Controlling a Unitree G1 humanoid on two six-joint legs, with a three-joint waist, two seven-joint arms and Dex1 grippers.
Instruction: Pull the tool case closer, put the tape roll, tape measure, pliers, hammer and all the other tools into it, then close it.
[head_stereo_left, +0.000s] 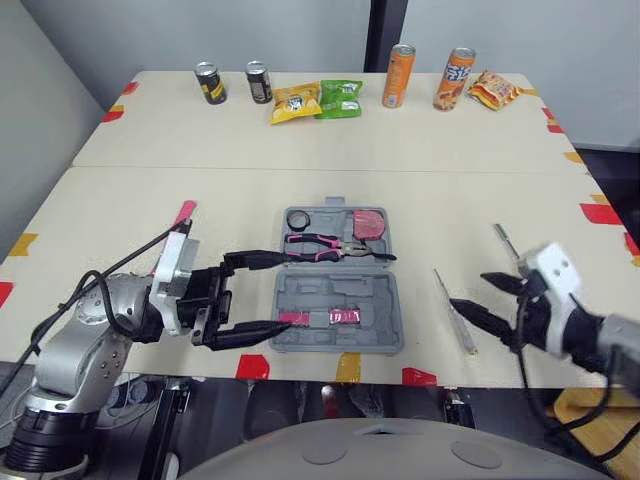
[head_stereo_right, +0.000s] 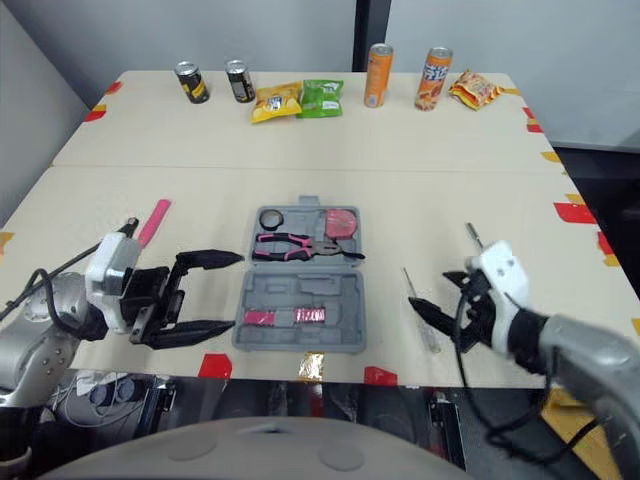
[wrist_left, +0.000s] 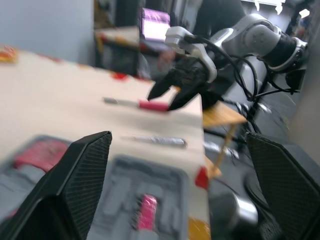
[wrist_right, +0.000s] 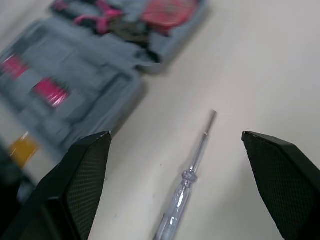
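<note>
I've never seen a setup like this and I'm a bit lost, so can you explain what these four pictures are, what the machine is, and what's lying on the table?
This is a humanoid robot with two arms, each ending in a gripper of two black fingers. The two wide pictures come from cameras in its head, looking down over a table. The two close pictures come from cameras on its wrists, looking out between the fingers.

On the table, an open grey tool case holds pliers, a tape roll and a red tape measure. A clear screwdriver lies to the right of the case. Cans and snack bags sit along the far edge.

The left gripper is open at the case's left side. The right gripper is open near the screwdriver. Neither holds anything.
</note>
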